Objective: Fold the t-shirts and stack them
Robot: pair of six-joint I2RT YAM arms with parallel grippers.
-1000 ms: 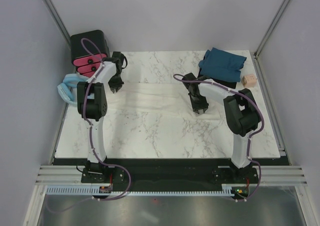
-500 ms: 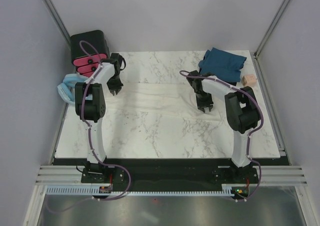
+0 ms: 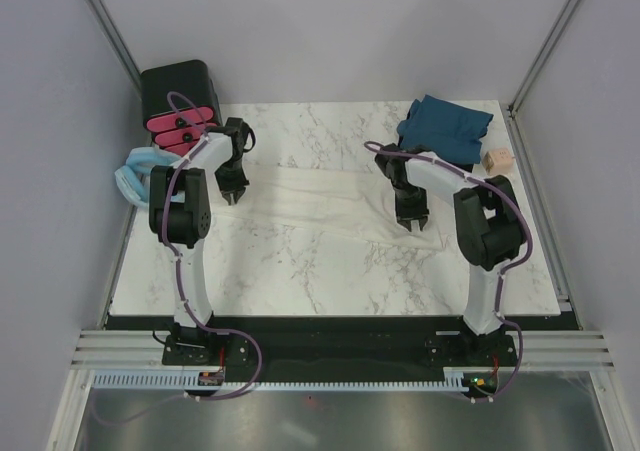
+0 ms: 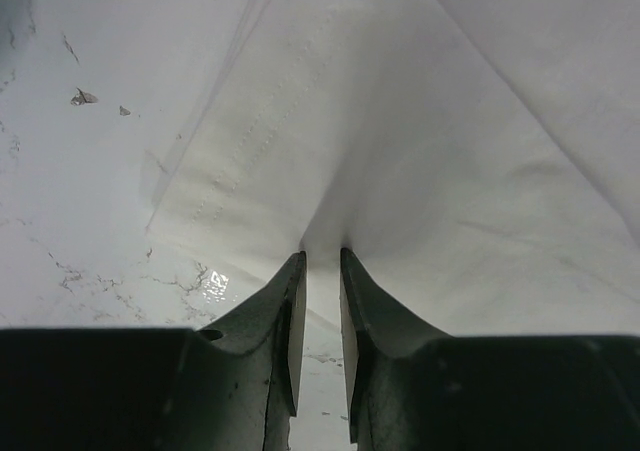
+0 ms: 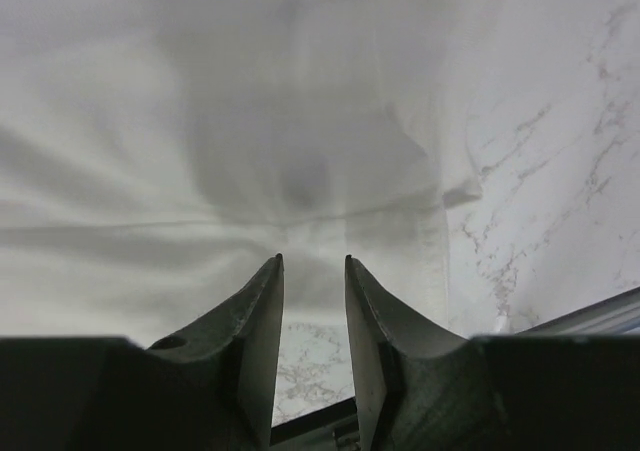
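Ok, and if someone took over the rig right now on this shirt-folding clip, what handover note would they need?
Left gripper: slightly open just over an edge of the cream-white shirt, cloth puckering at its tips.
Right gripper: part open just over the same shirt's right end.
That shirt lies as a long strip across the middle of the table, between the arms.
Teal shirt: bunched at the far right corner, no gripper on it.
Done: apparently a first lengthwise fold.
Left: finish that fold, fold the other shirt, stack both.
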